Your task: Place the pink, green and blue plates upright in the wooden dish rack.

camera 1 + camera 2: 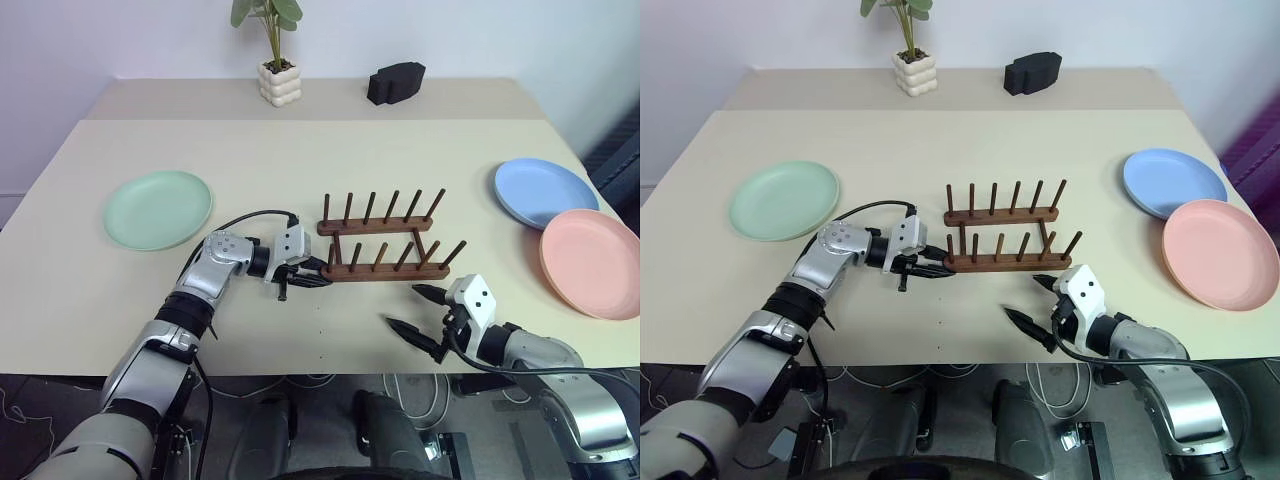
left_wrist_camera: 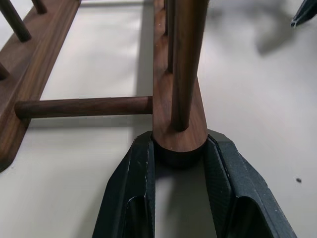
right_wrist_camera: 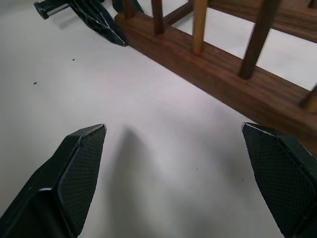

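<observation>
The wooden dish rack [image 1: 385, 235] stands mid-table, two dark bars with upright pegs and no plates in it. My left gripper [image 1: 312, 275] is opening around the left end of the rack's near bar [image 2: 178, 74], one finger [image 2: 133, 173] on each side. My right gripper [image 1: 418, 312] hovers open near the table's front edge, just short of the rack's right end [image 3: 223, 74], with nothing between its fingers. The green plate [image 1: 158, 208] lies flat at the left. The blue plate [image 1: 545, 192] and the pink plate [image 1: 592, 262] lie flat at the right, the pink one nearer to me.
A potted plant [image 1: 278, 70] in a white pot and a black object [image 1: 396, 83] stand at the table's far edge. Bare tabletop [image 1: 300, 160] lies between the rack and the plates.
</observation>
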`<control>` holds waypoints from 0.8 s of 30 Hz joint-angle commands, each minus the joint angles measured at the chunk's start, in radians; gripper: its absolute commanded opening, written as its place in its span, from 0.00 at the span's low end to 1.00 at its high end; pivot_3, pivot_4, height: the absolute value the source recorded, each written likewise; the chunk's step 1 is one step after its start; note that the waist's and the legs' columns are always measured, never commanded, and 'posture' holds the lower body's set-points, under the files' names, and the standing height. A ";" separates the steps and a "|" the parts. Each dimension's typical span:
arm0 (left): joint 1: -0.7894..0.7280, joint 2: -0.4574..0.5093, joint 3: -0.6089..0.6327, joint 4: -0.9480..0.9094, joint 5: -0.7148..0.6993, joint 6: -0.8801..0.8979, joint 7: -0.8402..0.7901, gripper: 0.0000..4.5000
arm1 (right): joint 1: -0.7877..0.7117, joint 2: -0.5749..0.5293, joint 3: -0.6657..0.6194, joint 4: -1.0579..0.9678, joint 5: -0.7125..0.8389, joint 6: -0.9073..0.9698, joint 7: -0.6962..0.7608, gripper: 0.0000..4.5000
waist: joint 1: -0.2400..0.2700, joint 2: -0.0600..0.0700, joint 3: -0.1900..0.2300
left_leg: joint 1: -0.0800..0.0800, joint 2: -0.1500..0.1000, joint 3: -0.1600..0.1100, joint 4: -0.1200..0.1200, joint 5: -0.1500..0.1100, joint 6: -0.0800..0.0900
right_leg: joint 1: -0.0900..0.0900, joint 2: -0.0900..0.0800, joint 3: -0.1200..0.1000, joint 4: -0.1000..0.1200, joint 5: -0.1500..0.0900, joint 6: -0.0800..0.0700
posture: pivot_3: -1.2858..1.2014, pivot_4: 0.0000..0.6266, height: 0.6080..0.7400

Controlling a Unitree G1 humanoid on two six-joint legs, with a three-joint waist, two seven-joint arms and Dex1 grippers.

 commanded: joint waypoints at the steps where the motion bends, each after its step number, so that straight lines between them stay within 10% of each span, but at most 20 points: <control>1: -0.008 0.010 0.044 -0.007 0.008 -0.012 0.036 0.58 | -0.018 -0.019 -0.025 -0.031 0.011 -0.005 0.004 1.00 | 0.000 0.000 0.000 | 0.000 0.000 0.000 0.000 0.000 0.000 | 0.000 0.000 0.000 0.000 0.000 0.000 | 0.52 0.24 0.97; 3: 0.014 0.028 0.062 -0.026 0.010 0.003 0.064 0.78 | -0.022 -0.029 -0.036 -0.025 0.015 -0.002 0.007 1.00 | -0.001 0.000 0.000 | 0.000 0.000 0.000 0.000 0.000 0.000 | 0.000 0.000 0.000 0.000 0.000 0.000 | 0.52 0.24 0.97; 8: 0.107 0.094 0.118 -0.147 -0.015 0.096 0.104 0.78 | -0.007 -0.072 -0.084 -0.005 0.013 0.019 0.014 1.00 | -0.005 0.000 0.000 | 0.000 0.001 0.000 0.000 0.000 0.001 | 0.000 0.000 0.000 0.001 0.000 0.000 | 0.52 0.24 0.97; 11: 0.181 0.126 0.155 -0.282 -0.067 0.185 0.099 0.60 | 0.000 -0.093 -0.108 0.014 -0.004 0.011 0.014 0.81 | -0.005 0.000 0.000 | 0.001 0.001 0.000 0.000 0.000 0.001 | 0.000 0.000 0.000 0.001 0.000 0.000 | 0.52 0.24 0.97; 16: 0.344 0.160 0.113 -0.574 -0.096 0.305 0.095 0.03 | -0.006 -0.134 -0.100 0.053 -0.040 0.013 0.018 0.25 | -0.002 0.001 0.000 | 0.001 0.002 0.000 0.000 0.000 0.001 | 0.000 -0.001 0.001 0.000 0.000 0.000 | 0.52 0.24 0.97; 18: 0.361 0.145 0.082 -0.632 -0.075 0.334 0.120 0.00 | -0.016 -0.140 -0.087 0.067 -0.066 0.004 0.007 0.03 | 0.004 0.000 0.000 | 0.001 0.002 0.000 0.000 0.000 0.001 | 0.000 -0.001 0.001 0.001 0.000 0.000 | 0.52 0.24 0.97; 24: 0.344 0.068 0.003 -0.649 -0.011 0.362 0.212 0.00 | -0.074 -0.136 -0.040 0.123 -0.132 -0.004 -0.017 0.03 | 0.000 0.000 0.000 | -0.001 0.001 0.000 0.004 -0.001 0.001 | 0.001 -0.001 0.000 0.001 0.000 0.000 | 0.52 0.24 0.97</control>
